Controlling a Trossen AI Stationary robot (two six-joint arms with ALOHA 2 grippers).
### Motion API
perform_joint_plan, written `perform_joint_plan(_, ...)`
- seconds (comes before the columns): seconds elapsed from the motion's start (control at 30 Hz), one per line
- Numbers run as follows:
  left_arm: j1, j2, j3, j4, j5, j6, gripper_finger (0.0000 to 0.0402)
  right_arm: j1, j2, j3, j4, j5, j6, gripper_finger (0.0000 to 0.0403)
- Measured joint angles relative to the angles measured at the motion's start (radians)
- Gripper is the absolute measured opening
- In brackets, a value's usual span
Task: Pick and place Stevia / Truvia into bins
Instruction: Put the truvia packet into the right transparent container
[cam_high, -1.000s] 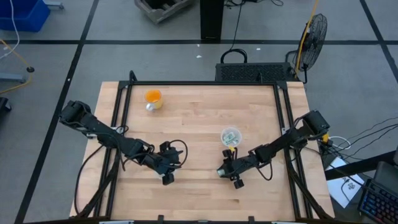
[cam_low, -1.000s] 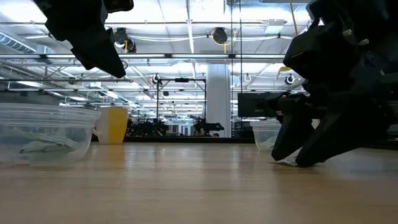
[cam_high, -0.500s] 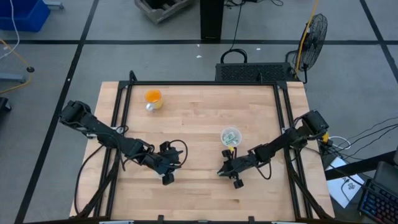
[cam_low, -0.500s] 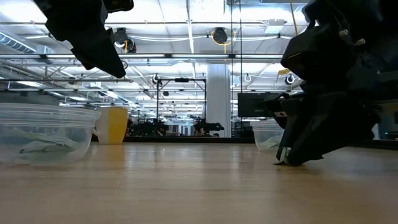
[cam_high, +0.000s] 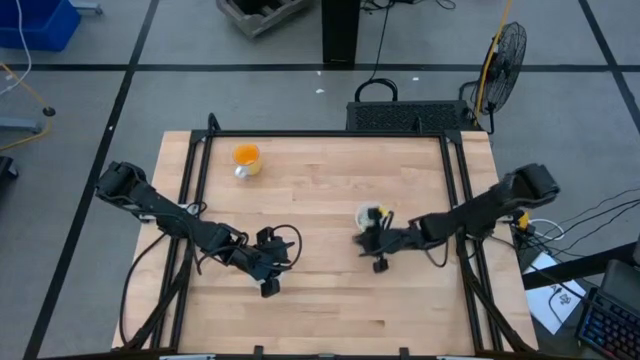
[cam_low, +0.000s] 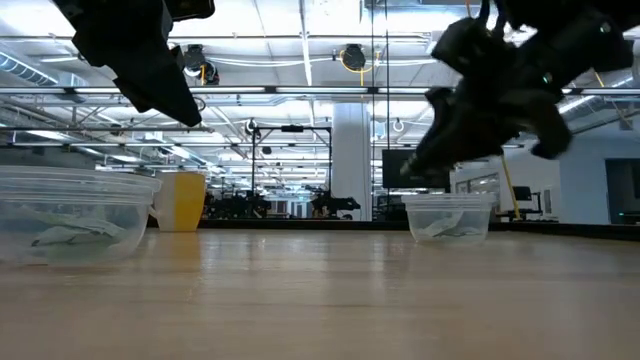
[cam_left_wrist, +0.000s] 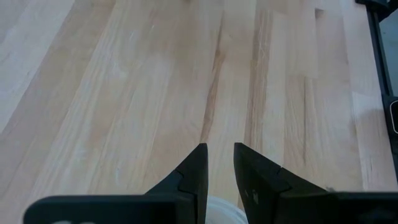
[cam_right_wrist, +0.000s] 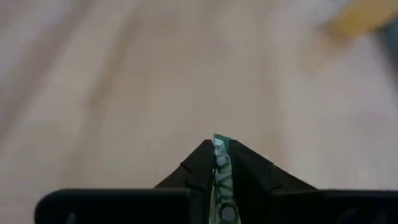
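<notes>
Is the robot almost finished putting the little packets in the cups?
Nearly, it seems. Packets already lie in both clear cups. The right gripper pinches one more packet near the far cup, not yet dropped. The left gripper waits, with no loose packets visible.

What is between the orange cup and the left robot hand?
Just bare wooden table, seen in the high view, between the orange cup and the left gripper.

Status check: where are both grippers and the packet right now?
Right gripper shut on a Truvia packet, lifted beside the right cup. Left gripper slightly open, empty, above the left cup. Nothing in the way.
</notes>
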Motion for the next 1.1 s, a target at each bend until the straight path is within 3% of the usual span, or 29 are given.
perform_joint_plan(0.13,0.0,0.0,0.0,0.0,0.0,0.0,0.0081,-0.039,-0.131,0.0,-0.1,0.16,-0.063,0.0043)
perform_joint_plan(0.23,0.0,0.0,0.0,0.001,0.0,0.0,0.0081,-0.08,-0.207,0.0,-0.129,0.22,-0.05,0.0043)
perform_joint_plan(0.37,0.0,0.0,0.0,0.001,0.0,0.0,0.0081,-0.141,-0.241,0.0,-0.177,0.202,0.05,0.0043)
perform_joint_plan(0.57,0.0,0.0,0.0,0.001,0.0,0.0,0.0081,-0.216,-0.209,0.0,-0.338,0.047,0.201,0.0048)
perform_joint_plan(0.73,0.0,0.0,0.0,0.001,-0.001,0.012,0.0081,-0.227,-0.173,0.001,-0.33,-0.049,0.215,0.0057)
perform_joint_plan(1.1,0.0,0.0,0.0,0.002,-0.002,0.02,0.0081,-0.228,-0.145,0.001,-0.325,-0.047,0.225,0.0113)
